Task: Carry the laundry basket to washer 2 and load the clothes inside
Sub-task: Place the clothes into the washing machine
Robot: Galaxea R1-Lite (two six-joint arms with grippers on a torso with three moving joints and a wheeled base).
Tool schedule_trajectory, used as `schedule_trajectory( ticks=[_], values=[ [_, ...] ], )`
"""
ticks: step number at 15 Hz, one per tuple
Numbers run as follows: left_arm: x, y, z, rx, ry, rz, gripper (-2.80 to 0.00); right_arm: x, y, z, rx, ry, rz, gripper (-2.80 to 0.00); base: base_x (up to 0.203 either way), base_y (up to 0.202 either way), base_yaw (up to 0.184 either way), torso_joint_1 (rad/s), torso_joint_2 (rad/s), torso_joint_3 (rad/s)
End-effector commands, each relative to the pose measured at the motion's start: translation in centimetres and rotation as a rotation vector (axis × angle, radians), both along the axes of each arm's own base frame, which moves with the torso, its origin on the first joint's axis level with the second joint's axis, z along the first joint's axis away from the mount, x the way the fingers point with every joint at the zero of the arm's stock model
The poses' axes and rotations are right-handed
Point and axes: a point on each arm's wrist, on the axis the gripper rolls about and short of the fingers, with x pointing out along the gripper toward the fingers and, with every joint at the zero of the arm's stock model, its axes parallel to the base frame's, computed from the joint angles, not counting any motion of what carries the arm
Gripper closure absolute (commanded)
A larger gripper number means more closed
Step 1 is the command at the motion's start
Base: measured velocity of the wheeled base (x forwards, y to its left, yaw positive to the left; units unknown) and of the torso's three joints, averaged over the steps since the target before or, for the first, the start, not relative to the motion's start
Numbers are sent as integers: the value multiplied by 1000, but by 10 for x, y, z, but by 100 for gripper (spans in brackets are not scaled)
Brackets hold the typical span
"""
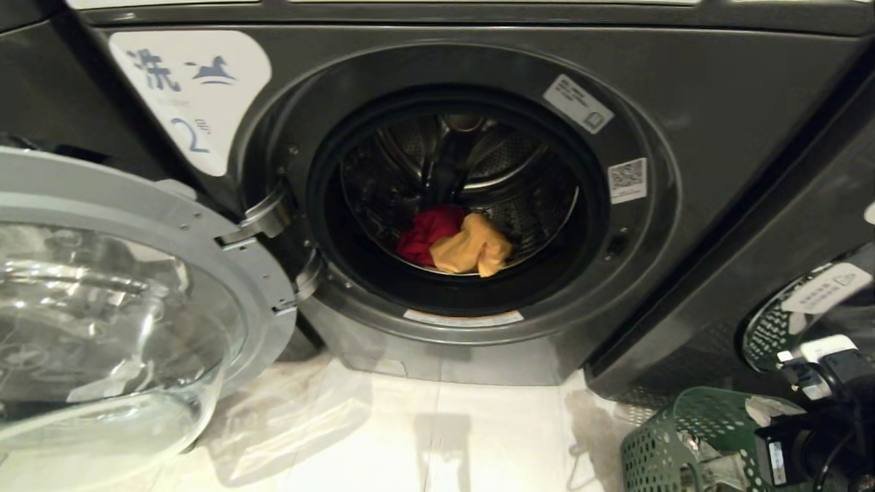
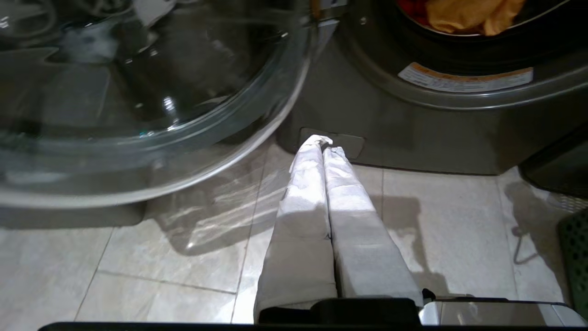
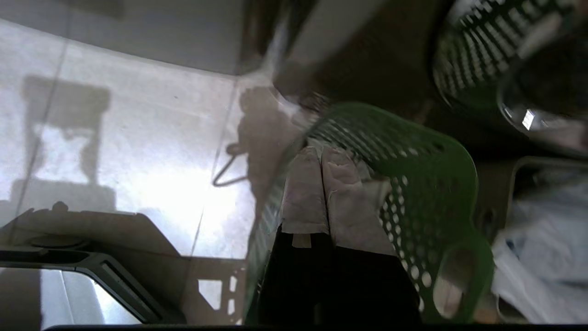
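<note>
laundry basket [image 3: 413, 184] on floor right of washer 2 [image 1: 718, 109], right gripper [image 3: 321, 154] clenched empty over its rim; left gripper [image 2: 324, 142] clenched, parked low before washer; red garment [image 1: 427, 232], yellow cloth [image 1: 472, 249] in drum, door [image 1: 137, 273] open

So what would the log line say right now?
washer 2: door open | drum: red garment, yellow cloth | right end effector: shut, over laundry basket

- pale glossy tile floor [image 1: 437, 437], thin grout lines, strong glare and shadows
- neighbouring dark grey washer [image 1: 786, 225] on the right
- white plastic bag [image 3: 546, 257] in grey bin
</note>
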Motion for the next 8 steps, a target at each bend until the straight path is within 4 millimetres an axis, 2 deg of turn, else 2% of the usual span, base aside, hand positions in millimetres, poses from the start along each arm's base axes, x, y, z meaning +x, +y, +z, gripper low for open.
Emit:
schedule_trajectory(
  ticks=[1, 8],
  values=[
    [0, 0, 0, -1, 0, 1, 0, -3, -1, -1, -1, -2, -1, 0, -2, 8, -175, -2, 0, 5],
    [0, 0, 0, -1, 0, 2, 0, -16, -5, -12, -3, 29, -5, 0, 0, 9, -177, 3, 1, 2]
  ],
)
